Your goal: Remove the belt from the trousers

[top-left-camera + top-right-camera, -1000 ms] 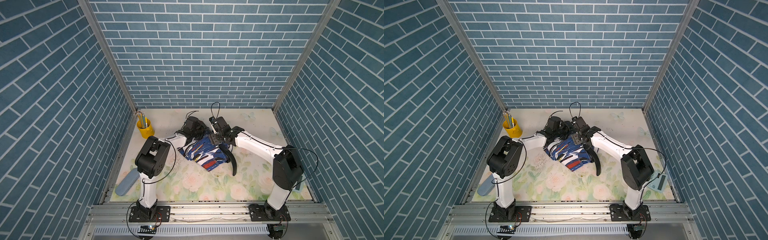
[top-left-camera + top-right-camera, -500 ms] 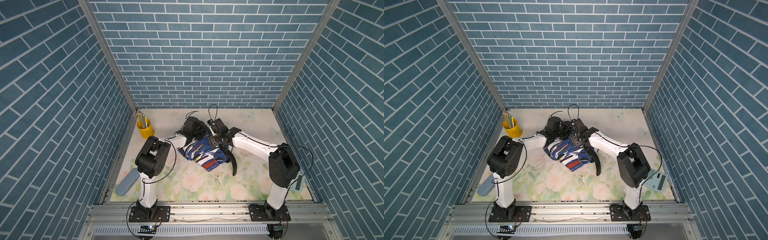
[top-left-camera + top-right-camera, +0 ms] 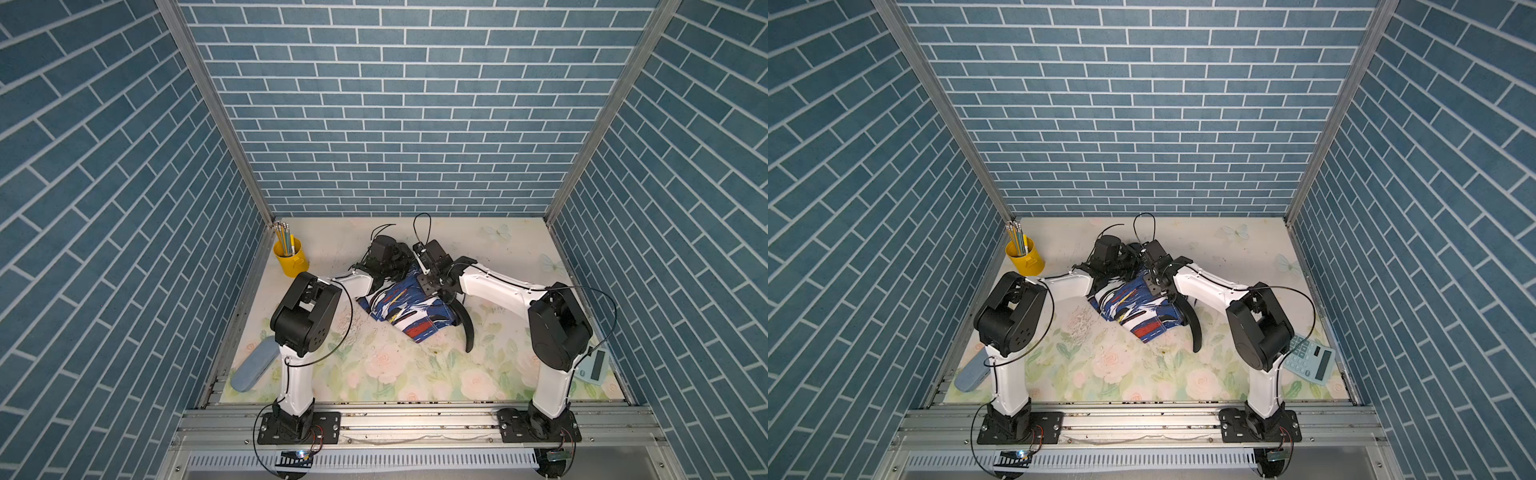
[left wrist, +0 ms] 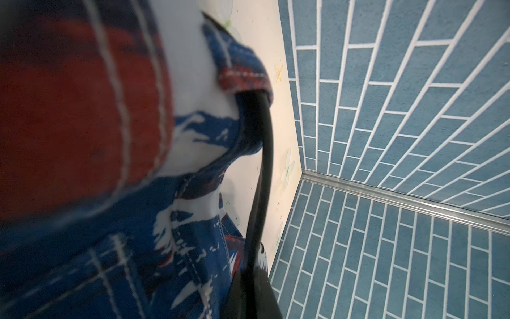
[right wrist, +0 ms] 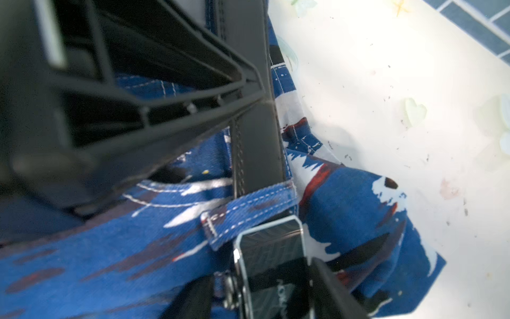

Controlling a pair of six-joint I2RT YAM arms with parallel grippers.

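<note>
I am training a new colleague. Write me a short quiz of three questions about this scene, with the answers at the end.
1. True or false: the belt is fully out of the trousers.
2. What stands in the far left corner? A) a yellow cup B) a red bowl C) a glass bottle
3. Fill in: the pale blue device beside the right arm is a ____.

Key
1. False: the right wrist view shows a loop across the belt.
2. A
3. calculator
</note>
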